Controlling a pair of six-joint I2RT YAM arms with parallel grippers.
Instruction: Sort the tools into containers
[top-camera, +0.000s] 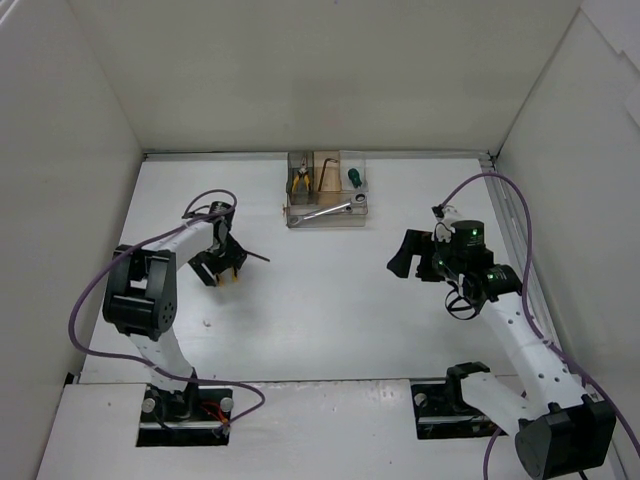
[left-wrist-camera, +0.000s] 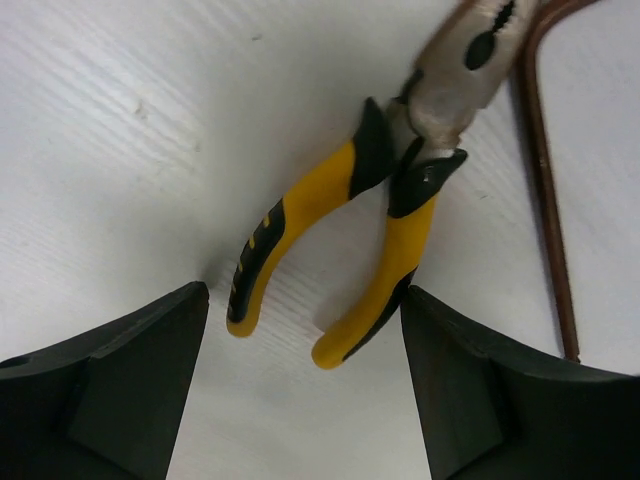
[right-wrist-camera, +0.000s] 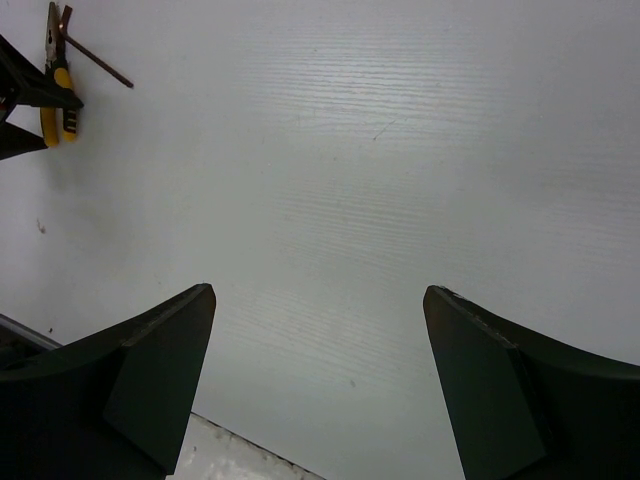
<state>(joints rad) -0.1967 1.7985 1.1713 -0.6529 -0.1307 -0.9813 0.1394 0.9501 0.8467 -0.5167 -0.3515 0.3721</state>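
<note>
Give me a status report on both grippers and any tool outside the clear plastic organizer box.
Left gripper open over yellow-handled pliers on table. Right gripper open, empty. Thin brown rod beside pliers.

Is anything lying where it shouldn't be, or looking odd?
Yes. Pliers and a thin rod lie loose on the table under the open left pincer, the rod close beside the pliers' head. A wrench and a screwdriver already sit in the box at the far edge.
</note>
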